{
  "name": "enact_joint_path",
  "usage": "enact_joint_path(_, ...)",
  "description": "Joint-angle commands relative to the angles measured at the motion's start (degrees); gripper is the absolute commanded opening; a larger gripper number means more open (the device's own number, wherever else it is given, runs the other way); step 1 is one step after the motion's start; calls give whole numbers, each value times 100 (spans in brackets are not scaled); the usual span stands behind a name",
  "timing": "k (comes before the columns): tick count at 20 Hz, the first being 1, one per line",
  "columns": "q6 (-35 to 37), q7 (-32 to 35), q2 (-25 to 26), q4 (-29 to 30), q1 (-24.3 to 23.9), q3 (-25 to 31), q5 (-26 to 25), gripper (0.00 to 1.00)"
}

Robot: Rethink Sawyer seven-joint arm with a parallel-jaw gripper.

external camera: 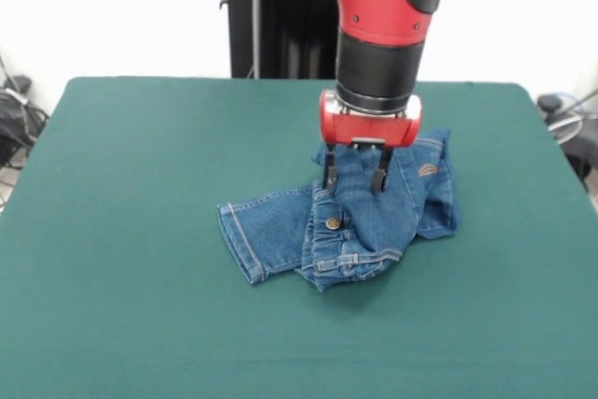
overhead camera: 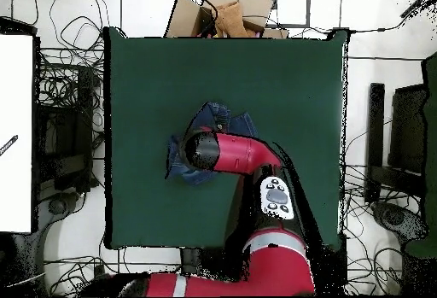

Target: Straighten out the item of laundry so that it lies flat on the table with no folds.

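Note:
The small blue denim jeans [external camera: 280, 231] lie crumpled on the dark green table [external camera: 140, 184], right of its middle. One leg points left, and the waistband with its brass button [external camera: 333, 223] is bunched at the front. My gripper [external camera: 355, 182] points straight down over the heap, open around a raised hump of denim between its fingers. In the overhead view the jeans [overhead camera: 181, 165] stick out from under the arm's head [overhead camera: 205, 151], which hides the gripper. The table [overhead camera: 282, 73] is far bigger than the jeans.
The black pedestal [external camera: 280, 25] stands at the table's far side. Cardboard boxes [overhead camera: 226, 8] lie beyond the table's edge opposite the robot. Cables [overhead camera: 68, 81] and dark equipment [overhead camera: 401, 132] lie on the floor at both sides. A white board [overhead camera: 15, 132] stands at the left.

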Motion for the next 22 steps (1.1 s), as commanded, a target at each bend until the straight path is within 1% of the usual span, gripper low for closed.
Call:
enact_joint_path(1,-458,519,297,-97,143,388,-351,100)
enact_joint_path(5,-571,617,318,-68,174,399,-357,100)
enact_joint_path(8,-587,609,307,-14,105,477,-346,100)
enact_joint_path(16,-689,661,277,-49,137,425,-310,100)
enact_joint_path(17,-664,663,269,-61,146,420,-300,0)
enact_joint_path(22,-517,728,186,-17,203,379,-225,0)
